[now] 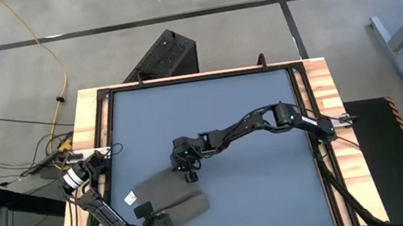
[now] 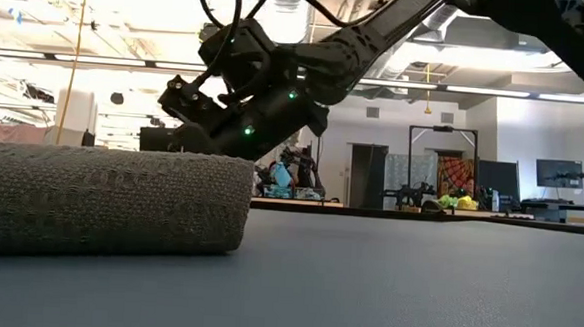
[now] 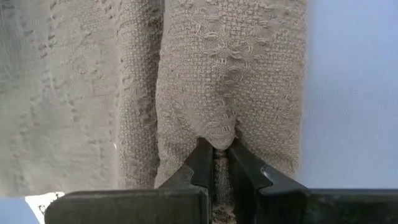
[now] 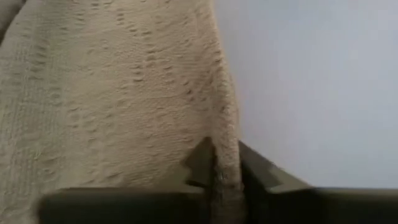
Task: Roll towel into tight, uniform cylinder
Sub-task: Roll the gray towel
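Towel: taupe towel lies partly rolled on the bench, near the front edge toward the front-left corner; white tag shows on its left part
Roll state: a thick rolled fold runs along the towel's front side, the flatter layers lying behind it
Left gripper: left gripper at the towel's front edge, fingers pressed close, pinching a fold of the roll
Right gripper: right gripper at the towel's rear edge, fingers nipping the cloth edge
Surface: blue-grey mat, wooden border
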